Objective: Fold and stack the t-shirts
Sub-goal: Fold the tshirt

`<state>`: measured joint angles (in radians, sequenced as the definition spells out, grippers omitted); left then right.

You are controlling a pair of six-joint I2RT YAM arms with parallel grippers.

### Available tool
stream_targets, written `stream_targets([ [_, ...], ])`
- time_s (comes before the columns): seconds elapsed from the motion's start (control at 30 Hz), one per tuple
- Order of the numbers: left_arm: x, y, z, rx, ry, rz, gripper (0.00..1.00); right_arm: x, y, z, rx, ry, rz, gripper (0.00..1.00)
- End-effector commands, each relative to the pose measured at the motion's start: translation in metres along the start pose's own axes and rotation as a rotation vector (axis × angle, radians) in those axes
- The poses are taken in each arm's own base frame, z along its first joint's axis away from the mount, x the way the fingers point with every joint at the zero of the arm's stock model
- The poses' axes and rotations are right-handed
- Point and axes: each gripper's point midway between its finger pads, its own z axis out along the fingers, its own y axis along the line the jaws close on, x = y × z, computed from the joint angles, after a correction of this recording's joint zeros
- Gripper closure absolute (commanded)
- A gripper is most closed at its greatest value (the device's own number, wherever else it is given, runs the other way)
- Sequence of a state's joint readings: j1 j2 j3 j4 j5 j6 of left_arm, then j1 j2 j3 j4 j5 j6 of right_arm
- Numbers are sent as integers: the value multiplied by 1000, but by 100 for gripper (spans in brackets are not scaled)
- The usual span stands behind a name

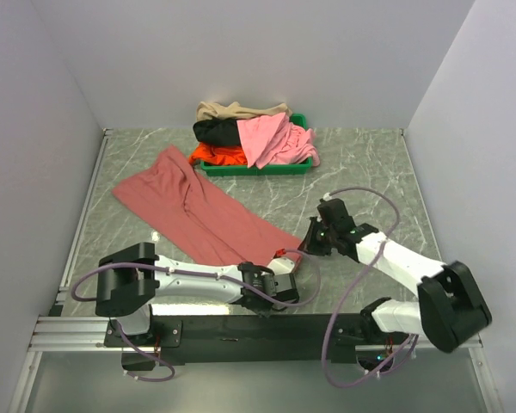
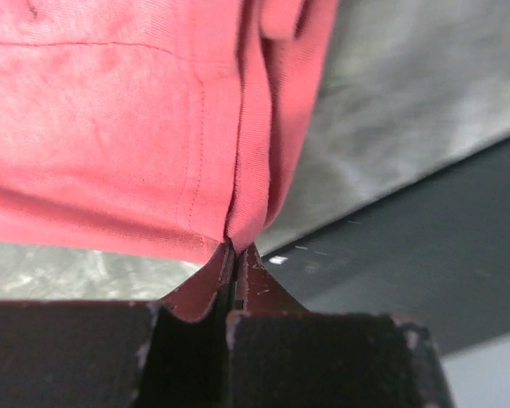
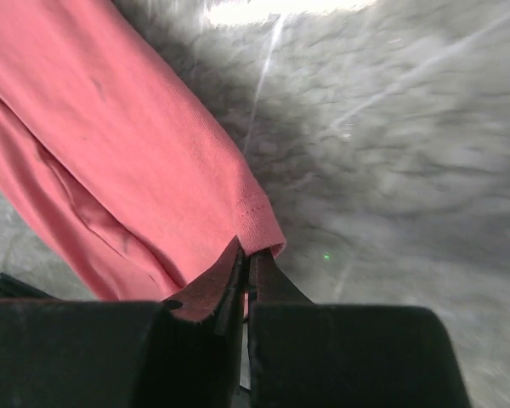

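you're on the first of the shirts. the dusty brick-red cloth t-shirt [image 1: 198, 211] lies as a long, narrow band across the grey marbled table top [image 1: 370, 172]. in the top view it runs from about 10 o'clock down toward 6 o'clock, and its near end sits just ahead of the arm bases.

your left gripper [image 1: 284, 260] is clamped on that near end. the left wrist view shows both fingers pressed together with a fold of hem caught between them. your right gripper [image 1: 313, 243], just beside it at its 2 o'clock, is also closed on cloth, with a stitched corner of the same end pinched at its fingertips. the two grips sit close together, so the edge between them looks bunched rather than straight.

the rest wait at 12 o'clock, heaped unfolded in the shallow green plastic tray [image 1: 256, 170]:
- the light pink crumpled t-shirt [image 1: 271, 138]
- the black t-shirt [image 1: 215, 131]
- the bright orange-red t-shirt [image 1: 215, 155]
- the tan t-shirt [image 1: 232, 110] at the back

by my reading, this is the lengthwise fold and most of the task is ahead of you. for the next move, draw the grippers a little apart to square the edge and lift only slightly. then carry that end toward 10 o'clock and lay it over the far end. keep both grips level so the band doesn't twist or drag.
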<state>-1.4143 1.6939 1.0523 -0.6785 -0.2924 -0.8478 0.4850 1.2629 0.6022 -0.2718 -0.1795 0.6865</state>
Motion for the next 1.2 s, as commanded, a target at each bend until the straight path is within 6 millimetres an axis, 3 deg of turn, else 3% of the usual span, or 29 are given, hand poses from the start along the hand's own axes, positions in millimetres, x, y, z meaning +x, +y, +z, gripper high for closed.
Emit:
stream_targets([
  [0.0,-35,-42,-37,188,-97,12,99,-14,-18,-26,84,-69,-37,100],
  [0.17,-56,-86,-71,388,-123,60,100,-24,-33,-54,131,-134,-42,100],
  [0.33,-65,-87,-79,392,-152,65,99,-35,-37,-73,163,-159,-68,100],
  [0.43,-67,-78,-75,355,-152,36,99,-45,-16,-76,90,-164,-84,100],
  [0.57,-77,-42,-69,282,-167,-94,100,-57,11,-74,-6,-156,-99,100],
  [0.6,-71,-31,-62,261,-153,-119,99,-62,18,-70,-28,-151,-98,100],
  [0.63,-80,-16,-66,255,-168,-182,99,-67,32,-72,-66,-153,-113,100],
  [0.7,-77,5,-60,222,-156,-231,100,-69,44,-63,-77,-131,-135,100],
  [0.73,-81,20,-62,195,-169,-270,100,-79,58,-66,-95,-146,-150,100],
  [0.77,-82,29,-62,173,-172,-285,100,-76,69,-63,-111,-130,-172,100],
  [0.8,-80,39,-61,146,-172,-298,99,-78,76,-52,-114,-111,-178,100],
  [0.87,-80,62,-62,83,-175,-341,100,-86,103,-50,-166,-111,-202,100],
  [0.9,-79,69,-62,57,-171,-357,99,-87,108,-37,-162,-87,-197,100],
  [0.93,-77,87,-61,-7,-164,-390,99,-100,126,-41,-185,-109,-197,100],
  [0.97,-76,95,-62,-33,-164,-404,100,-98,132,-26,-173,-76,-195,100],
  [1.03,-74,113,-62,-84,-160,-453,99,-114,161,-27,-216,-102,-211,100],
  [1.1,-66,131,-62,-148,-147,-480,99,-109,173,-9,-203,-63,-244,100],
  [1.13,-65,142,-61,-185,-143,-519,100,-121,190,-12,-220,-91,-252,100],
  [1.17,-63,151,-61,-218,-141,-537,99,-120,192,1,-203,-76,-259,100],
])
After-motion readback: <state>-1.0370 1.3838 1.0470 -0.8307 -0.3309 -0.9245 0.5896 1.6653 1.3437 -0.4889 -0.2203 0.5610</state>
